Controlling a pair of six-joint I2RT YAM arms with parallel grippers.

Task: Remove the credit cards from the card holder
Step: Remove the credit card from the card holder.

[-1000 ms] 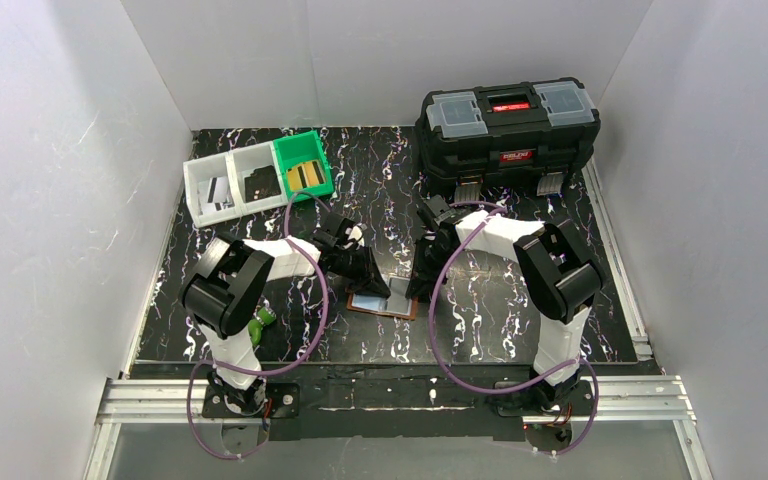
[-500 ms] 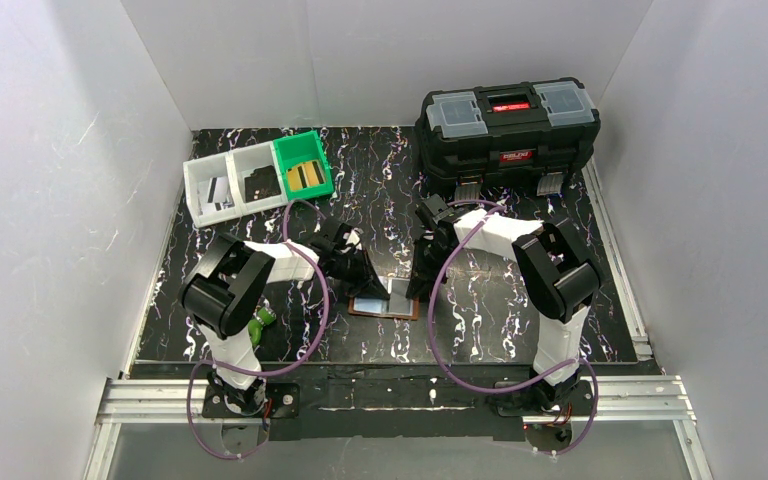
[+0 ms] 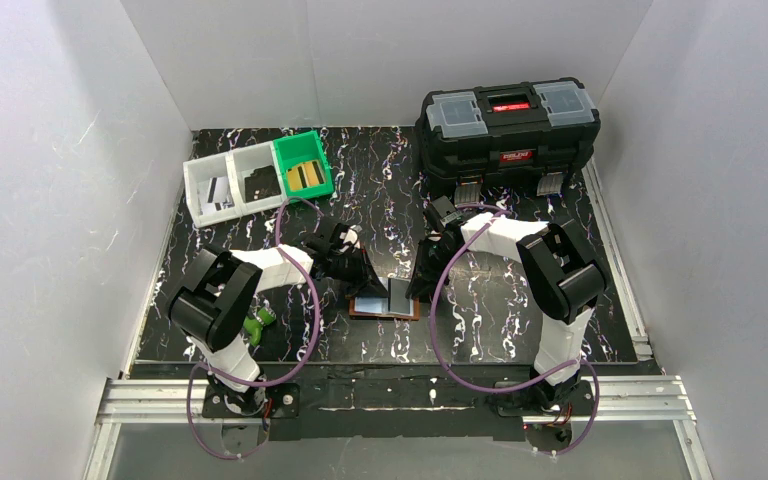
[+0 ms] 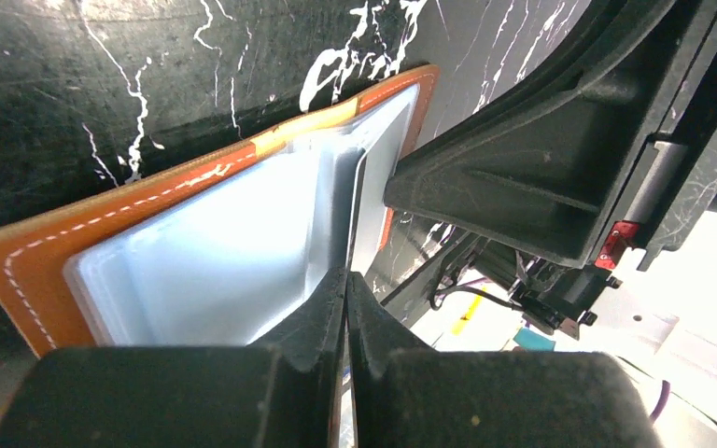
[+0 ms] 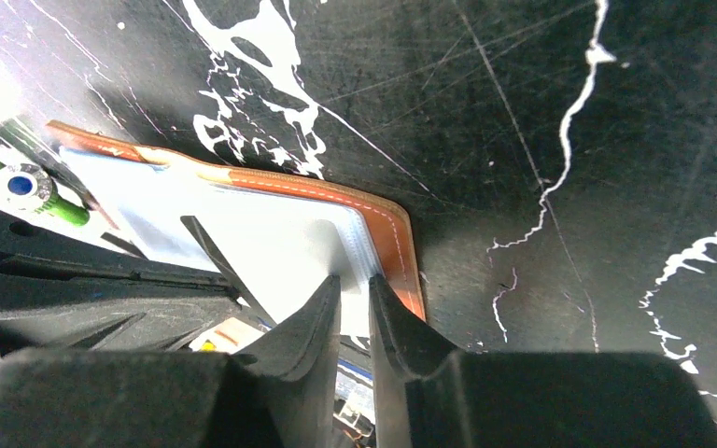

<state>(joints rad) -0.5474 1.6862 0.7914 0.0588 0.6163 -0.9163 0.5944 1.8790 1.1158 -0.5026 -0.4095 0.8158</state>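
Leather card holder point(image 3: 372, 304): open flat, lower centre of tabletop point(image 3: 480, 335).
Left gripper point(image 4: 346, 280): has just closed fully, pinching a thin upright edge, seemingly a credit card point(image 3: 398, 292).
Right gripper point(image 5: 355, 297): narrow, nipping the holder's pocket edge.
Meaning: withdrawal probably beginning.

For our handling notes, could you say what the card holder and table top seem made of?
Card holder: probably matte brown leather, judging by stitched edges; pockets glossy, likely plastic. Table top: black, white-veined, marble-look, possibly printed sheet.
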